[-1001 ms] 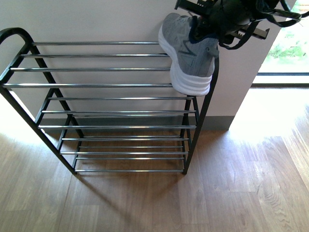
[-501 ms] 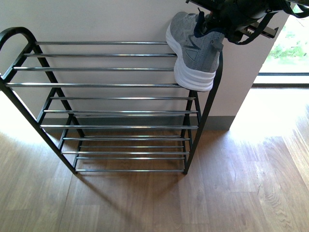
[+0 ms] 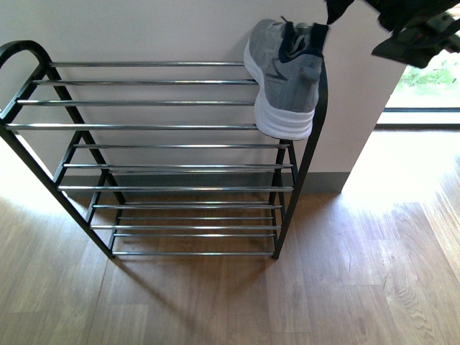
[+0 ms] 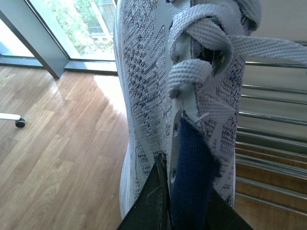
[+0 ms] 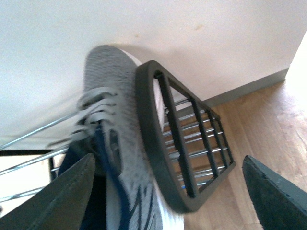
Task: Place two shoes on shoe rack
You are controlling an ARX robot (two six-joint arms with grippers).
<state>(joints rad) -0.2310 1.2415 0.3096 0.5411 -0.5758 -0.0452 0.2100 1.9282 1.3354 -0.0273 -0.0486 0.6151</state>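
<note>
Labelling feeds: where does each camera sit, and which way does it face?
Front: on the body, looking down at the shoe rack, with a grey sneaker on its top tier; right arm at upper right.
Left wrist: behind the left hand, close on a second sneaker whose tongue it pinches.
Right wrist: behind the open right hand, facing the rack's end.
Shared: front and right wrist both show the grey sneaker.

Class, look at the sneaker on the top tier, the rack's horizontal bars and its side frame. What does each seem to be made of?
Sneaker: grey knit fabric upper, heathered and matte. Its white sole looks like foam or rubber.
Bars: likely chromed metal, as they are thin with bright mirror-like glints.
Side frame: probably painted metal, with an even, fairly matte black coat.
</note>
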